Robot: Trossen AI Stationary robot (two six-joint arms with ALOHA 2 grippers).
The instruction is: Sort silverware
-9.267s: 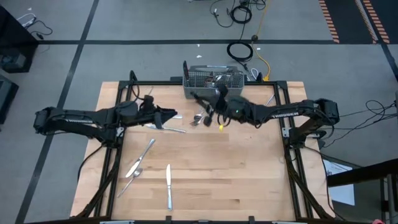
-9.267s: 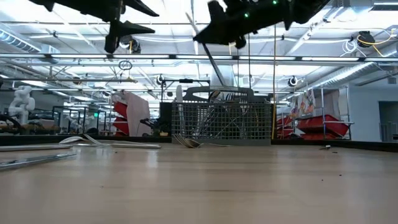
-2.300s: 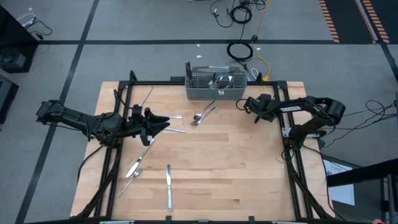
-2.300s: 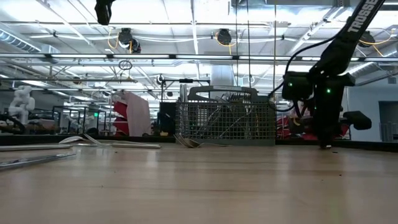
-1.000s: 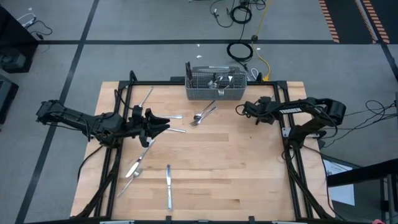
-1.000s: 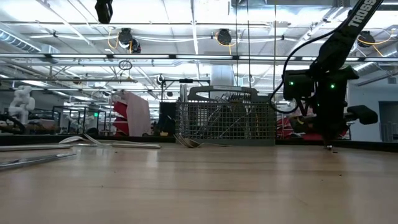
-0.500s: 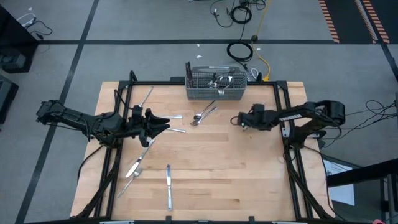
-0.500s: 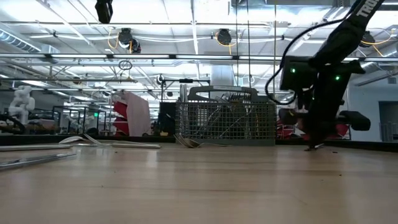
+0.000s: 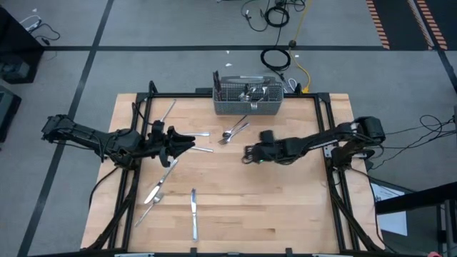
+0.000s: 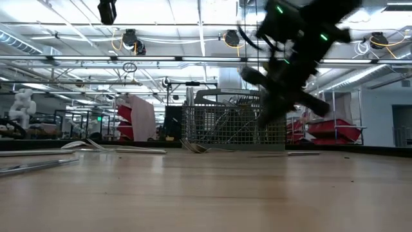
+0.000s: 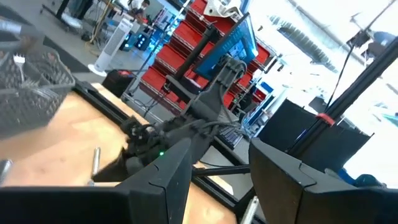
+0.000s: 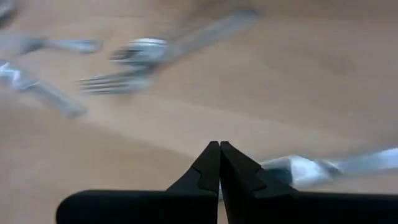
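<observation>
Steel silverware: forks, spoons and knives lie scattered over the wooden worktop [image 9: 285,207]; a fork and spoon pair [image 9: 234,130] rests just in front of the mesh basket [image 9: 247,98], which already holds several pieces, and a knife [image 9: 193,213] lies near the front edge.
My right fingers [image 9: 248,153]: pressed together, empty, low over mid-worktop, likely heading for that pair.
My left fingers [image 9: 187,140]: spread, empty, waiting beside the left cluster [image 9: 161,182].
Why so: probably one arm per side, basket as the drop point.
Hard to tell: basket compartments; motion blur hides which utensil sits nearest my right fingertips.
</observation>
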